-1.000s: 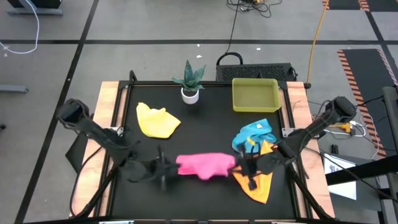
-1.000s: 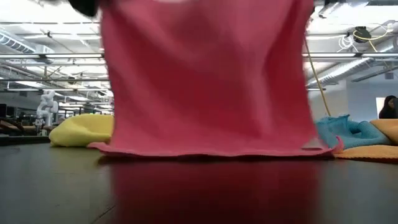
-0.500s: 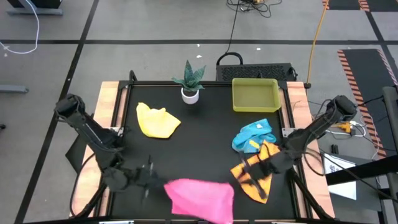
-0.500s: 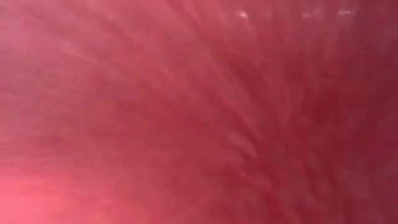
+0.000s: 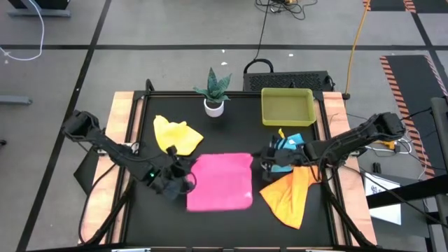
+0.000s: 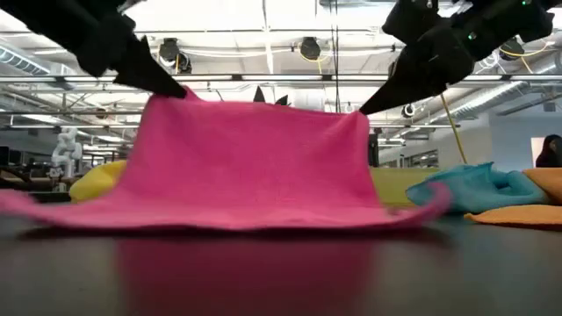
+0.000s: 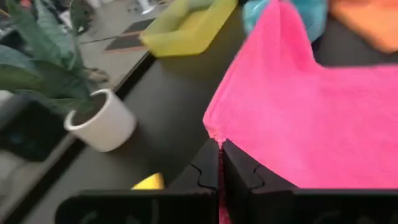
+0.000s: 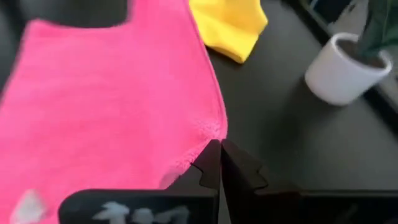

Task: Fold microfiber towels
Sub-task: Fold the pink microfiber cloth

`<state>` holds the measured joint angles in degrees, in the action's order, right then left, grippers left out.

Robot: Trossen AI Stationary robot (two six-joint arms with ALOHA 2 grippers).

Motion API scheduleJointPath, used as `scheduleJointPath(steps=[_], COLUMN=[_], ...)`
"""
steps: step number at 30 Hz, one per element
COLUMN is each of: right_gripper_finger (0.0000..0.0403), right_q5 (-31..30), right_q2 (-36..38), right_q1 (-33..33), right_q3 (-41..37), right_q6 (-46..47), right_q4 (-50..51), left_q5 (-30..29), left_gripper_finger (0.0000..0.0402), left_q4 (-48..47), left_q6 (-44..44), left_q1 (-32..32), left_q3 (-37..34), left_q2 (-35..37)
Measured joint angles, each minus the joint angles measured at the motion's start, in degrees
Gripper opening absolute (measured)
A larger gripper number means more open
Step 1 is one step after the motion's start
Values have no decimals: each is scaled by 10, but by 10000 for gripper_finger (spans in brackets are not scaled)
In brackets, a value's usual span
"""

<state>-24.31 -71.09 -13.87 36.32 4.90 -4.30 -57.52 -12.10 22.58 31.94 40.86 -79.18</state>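
A soft pink microfiber towel (image 5: 221, 182) is held up by its far edge, with only its near part lying on the black table (image 5: 231, 136), at the table's near middle. Its two far corners are lifted, so in the low view it rises like a tent from its near hem. The left gripper (image 5: 187, 168) pinches the far corner on the left side, its fingers (image 7: 205, 171) closed tight on the pink edge. The right gripper (image 5: 264, 159) pinches the other far corner, its fingers (image 8: 210, 167) likewise clamped on the cloth. Just right of the pink towel lies a crumpled orange towel (image 5: 289, 196), and beyond that, beside the right gripper, a bunched light blue towel (image 5: 288, 148). Beyond the pink towel's left far corner sits a rumpled yellow towel (image 5: 176, 136). Farther back from the pink towel stand a small green plant in a white pot (image 5: 213, 92) and, to its right, a yellow-green rectangular plastic tray (image 5: 286, 106) at the table's far edge
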Motion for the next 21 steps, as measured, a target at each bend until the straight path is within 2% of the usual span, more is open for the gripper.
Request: scheduleJointPath(steps=[5,10,15,21], right_gripper_finger=[0,0,0,1], right_q5=[7,51,70,113], right_q2=[0,-21,-106,-184], right_q1=[-28,-77,-99,-103], right_q3=[0,0,0,0], right_q6=[-62,-68,-41,-29], right_q4=[-5,-11,-68,-140], left_q5=[4,89,113,113], left_gripper_finger=[15,5,18,5], left_q4=[4,6,7,4], left_q6=[-43,-25,13,48], left_q1=[6,35,73,94], left_q3=[0,0,0,0], left_q2=[0,-8,-52,-106])
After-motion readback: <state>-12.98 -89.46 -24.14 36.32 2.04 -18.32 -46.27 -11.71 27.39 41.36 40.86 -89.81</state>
